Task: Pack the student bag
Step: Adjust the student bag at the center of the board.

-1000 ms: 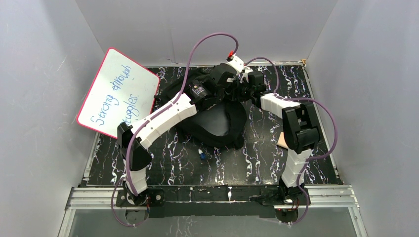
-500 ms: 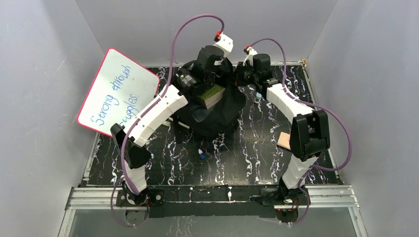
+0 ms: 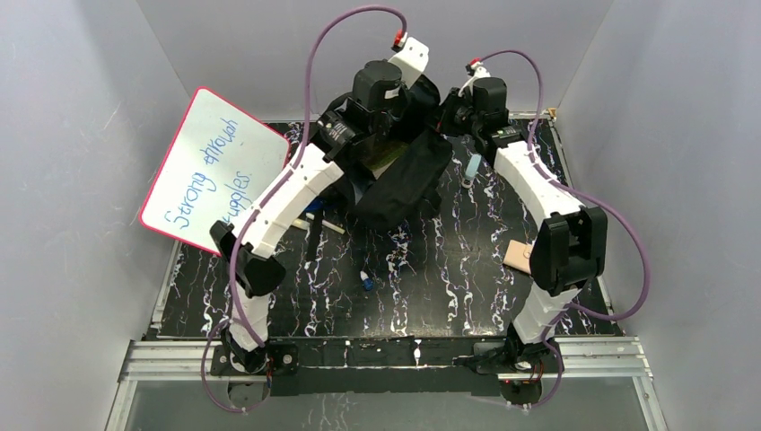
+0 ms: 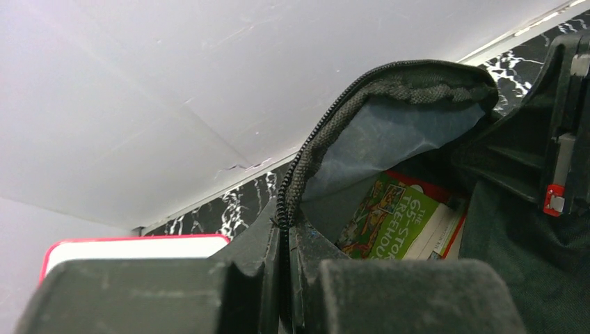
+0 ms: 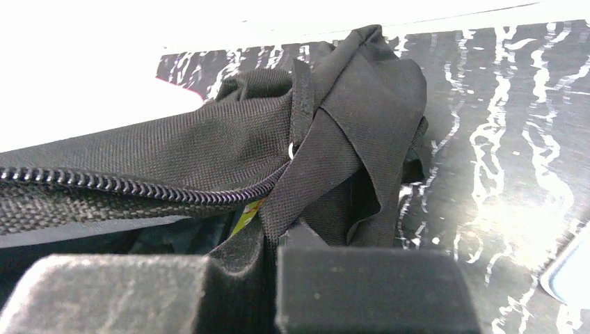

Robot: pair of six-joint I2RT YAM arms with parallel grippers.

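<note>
We see a black tabletop veined white like marble (image 3: 431,287), carrying a small blue-capped piece (image 3: 366,281) near the middle, a flat tan rectangular block (image 3: 519,254) at the right, a pale blue tube (image 3: 470,168) farther back and a thin white stick (image 3: 328,225) left of centre. A red-rimmed whiteboard (image 3: 215,171) leans at its left edge, and the black fabric student bag (image 3: 404,184) reaches down to the surface; we cannot tell whether it rests there

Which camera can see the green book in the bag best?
The left wrist view: the green book shows its lettering inside the open student bag. The top view gives only a dim greenish patch; the right wrist view, a thin sliver under the zipper.
</note>
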